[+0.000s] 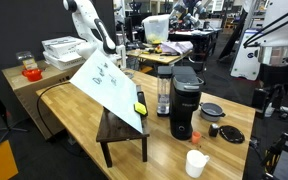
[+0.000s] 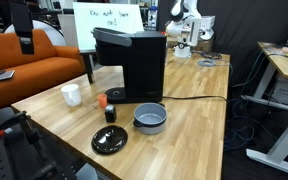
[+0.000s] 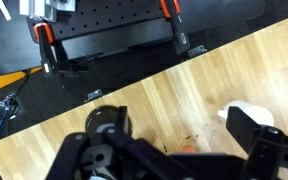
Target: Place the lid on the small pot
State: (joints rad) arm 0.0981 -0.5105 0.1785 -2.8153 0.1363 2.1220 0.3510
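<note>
The lid [image 2: 109, 140] is a flat black disc lying on the wooden table, a little in front of the small pot [image 2: 150, 118]; both show in both exterior views, the lid [image 1: 231, 134] and the pot [image 1: 212, 110]. The pot is dark grey, empty and uncovered, beside the black coffee maker [image 2: 134, 65]. My gripper [image 3: 169, 162] is open and empty, high above the table. In the wrist view a dark round shape that looks like the lid [image 3: 108, 122] sits partly behind one finger. The arm [image 1: 84, 20] is raised at the edge of the table.
A small dark cup [image 2: 110, 113] stands between lid and coffee maker. A white mug [image 2: 72, 95] is near the table edge and shows in the wrist view [image 3: 246, 112]. A whiteboard [image 1: 109, 85] leans on a stool, and a water tank is at the side of the coffee maker.
</note>
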